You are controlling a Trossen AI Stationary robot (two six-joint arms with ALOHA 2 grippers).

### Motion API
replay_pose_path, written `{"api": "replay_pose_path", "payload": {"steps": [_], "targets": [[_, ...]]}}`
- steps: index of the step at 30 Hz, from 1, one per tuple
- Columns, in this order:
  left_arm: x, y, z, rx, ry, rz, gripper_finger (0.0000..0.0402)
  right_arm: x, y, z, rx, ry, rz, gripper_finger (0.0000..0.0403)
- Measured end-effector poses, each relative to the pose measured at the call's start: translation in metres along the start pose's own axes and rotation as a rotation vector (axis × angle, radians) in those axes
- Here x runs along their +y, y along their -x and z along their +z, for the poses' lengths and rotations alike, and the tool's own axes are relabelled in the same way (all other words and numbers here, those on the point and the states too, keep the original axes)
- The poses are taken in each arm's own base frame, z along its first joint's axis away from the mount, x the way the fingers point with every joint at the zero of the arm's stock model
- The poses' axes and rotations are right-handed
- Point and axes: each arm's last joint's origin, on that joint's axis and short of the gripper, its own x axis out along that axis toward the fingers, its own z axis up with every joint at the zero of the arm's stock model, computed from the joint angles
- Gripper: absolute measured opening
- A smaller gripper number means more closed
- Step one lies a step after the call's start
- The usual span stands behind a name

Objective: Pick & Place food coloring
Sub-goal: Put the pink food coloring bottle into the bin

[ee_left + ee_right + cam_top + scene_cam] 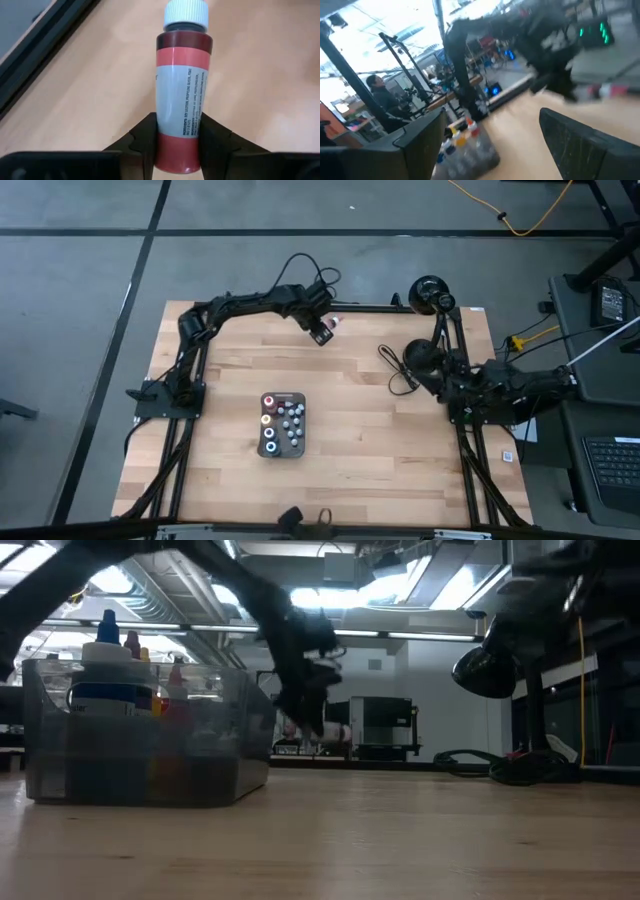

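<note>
A small food coloring bottle (pixel 182 85) with a red body, a white label and a white cap sits between the fingers of my left gripper (pixel 177 122), which is shut on it. This is near the table's far edge (pixel 322 332); the bottle (pixel 333 323) sticks out past the fingers. Several more food coloring bottles (pixel 282 423) stand upright in a dark grey tray (pixel 301 442) at the table's middle. My right gripper (pixel 447 385) is moving at the right side, drawn back and open, with nothing between its fingers (pixel 580 145). My left gripper pinches the bottle's lower body (pixel 179 142), close to its base, between its two fingers (pixel 146 142). The fingers slant down from above. The bottle lies along the fingers, its cap (pixel 186 12) pointing away from the gripper. In the low view it hangs clear of the table (pixel 335 732).
The tray (pixel 140 755) stands left of centre in the low view, bottle tips rising above its rim. A black round lamp head (pixel 432 293) and looped black cables (pixel 400 370) sit at the far right. Black frame rails (pixel 190 380) run along both table sides.
</note>
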Motion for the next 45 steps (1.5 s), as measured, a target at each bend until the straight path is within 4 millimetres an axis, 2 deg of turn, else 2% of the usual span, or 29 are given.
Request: {"api": "replay_pose_path", "payload": {"steps": [5,12,20,24,29,33,41,45], "targets": [[-0.038,0.048,-0.004,-0.055,-0.089,-0.056,0.0105,0.026,-0.007,0.044,-0.012,0.09,-0.019,0.0323],[-0.083,0.128,-0.018,-0.221,-0.177,-0.144,0.0105,0.076,-0.045,0.105,0.175,0.165,-0.042,0.0323],[-0.11,0.209,-0.045,-0.386,-0.253,-0.256,0.0105,0.134,-0.091,0.183,0.184,0.214,-0.047,0.0323],[-0.12,0.24,-0.063,-0.429,-0.305,-0.313,0.0105,0.15,-0.117,0.209,0.251,0.222,-0.076,0.0323],[-0.13,0.268,-0.086,-0.455,-0.365,-0.369,0.0105,0.164,-0.162,0.223,0.36,0.215,-0.063,0.0323],[-0.134,0.285,-0.099,-0.486,-0.39,-0.402,0.0105,0.168,-0.194,0.223,0.444,0.219,-0.077,0.0323],[-0.138,0.299,-0.11,-0.522,-0.394,-0.399,0.0104,0.17,-0.255,0.195,0.594,0.211,-0.036,0.0323],[-0.14,0.299,-0.111,-0.521,-0.388,-0.399,0.0104,0.169,-0.272,0.183,0.639,0.215,-0.034,0.0323]]}}
